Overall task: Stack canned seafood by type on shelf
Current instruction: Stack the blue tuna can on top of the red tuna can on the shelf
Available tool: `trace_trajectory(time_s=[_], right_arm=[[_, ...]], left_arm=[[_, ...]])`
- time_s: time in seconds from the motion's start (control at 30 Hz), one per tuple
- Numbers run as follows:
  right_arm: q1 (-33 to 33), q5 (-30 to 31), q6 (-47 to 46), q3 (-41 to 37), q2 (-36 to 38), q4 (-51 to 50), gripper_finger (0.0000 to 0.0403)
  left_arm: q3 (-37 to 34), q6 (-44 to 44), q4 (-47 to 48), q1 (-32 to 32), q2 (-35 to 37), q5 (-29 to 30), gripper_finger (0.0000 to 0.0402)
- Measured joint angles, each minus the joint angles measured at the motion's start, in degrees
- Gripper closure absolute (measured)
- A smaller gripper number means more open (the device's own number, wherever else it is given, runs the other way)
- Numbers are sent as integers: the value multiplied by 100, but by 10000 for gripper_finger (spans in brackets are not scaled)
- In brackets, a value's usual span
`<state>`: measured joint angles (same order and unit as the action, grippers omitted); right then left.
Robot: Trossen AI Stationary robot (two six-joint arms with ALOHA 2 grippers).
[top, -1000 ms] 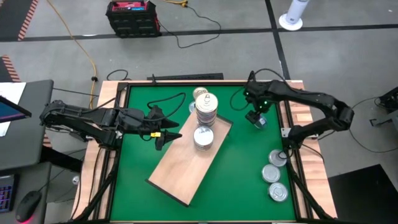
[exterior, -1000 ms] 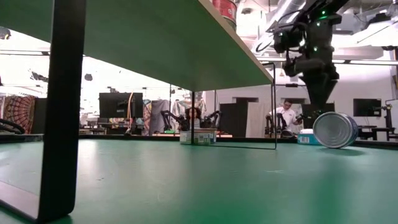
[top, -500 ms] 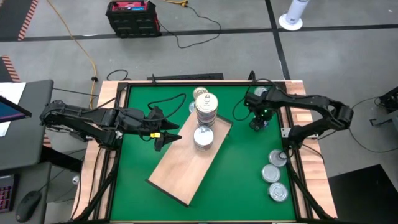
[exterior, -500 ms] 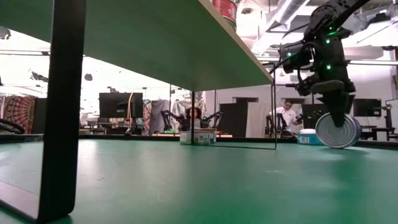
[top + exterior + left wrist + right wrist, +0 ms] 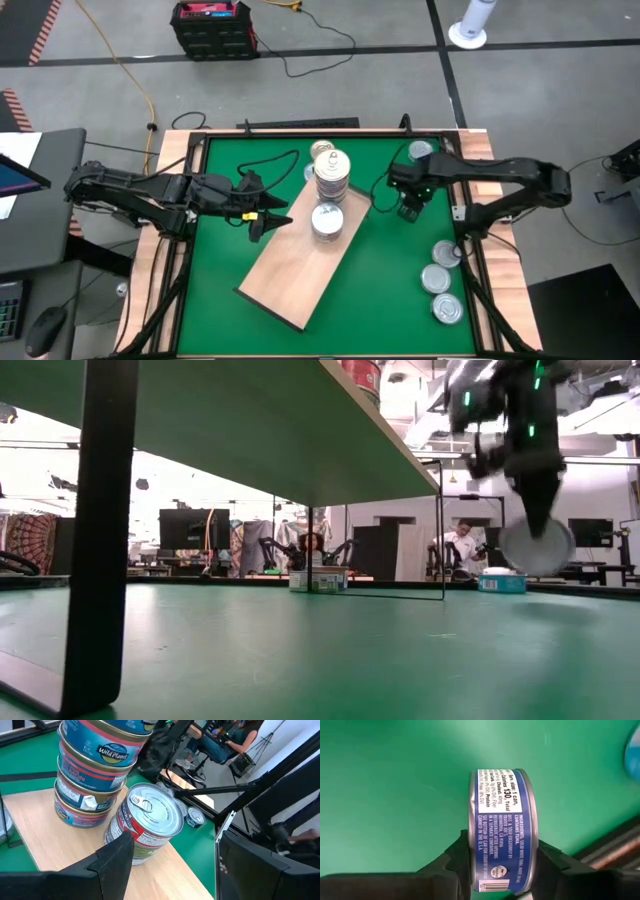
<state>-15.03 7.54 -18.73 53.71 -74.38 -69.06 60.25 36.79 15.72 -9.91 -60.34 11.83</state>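
Two fingers (image 5: 455, 865) of the right gripper (image 5: 407, 205) squeeze a blue tuna can (image 5: 502, 832) on its edge, right of centre. Left gripper (image 5: 268, 215) waits open beside the wooden shelf (image 5: 295, 275), where tins (image 5: 331, 180) are stacked.

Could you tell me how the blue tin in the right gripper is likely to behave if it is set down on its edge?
The blue tin is round and held on edge between the right gripper fingers, so it would probably roll. It looks rigid. Its glossy label may be slippery.
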Motion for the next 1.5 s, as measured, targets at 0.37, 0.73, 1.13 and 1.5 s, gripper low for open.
trace_trajectory(time_s=[0.37, 0.73, 1.13, 1.5], right_arm=[[2340, 686, -284, 1696, 845, -367, 235], [4544, 2671, 729, 2915, 94, 254, 235], [5069, 4480, 2997, 3790, -1278, 1428, 234], [4707, 5828, 5107, 3790, -2118, 2836, 233]], left_arm=[[0, 1041, 460, 382, 0, 483, 120], [0, 1332, 65, 553, 0, 193, 120], [0, 1930, -349, 553, -6, 195, 120], [2, 1996, -311, 551, -44, 192, 120]])
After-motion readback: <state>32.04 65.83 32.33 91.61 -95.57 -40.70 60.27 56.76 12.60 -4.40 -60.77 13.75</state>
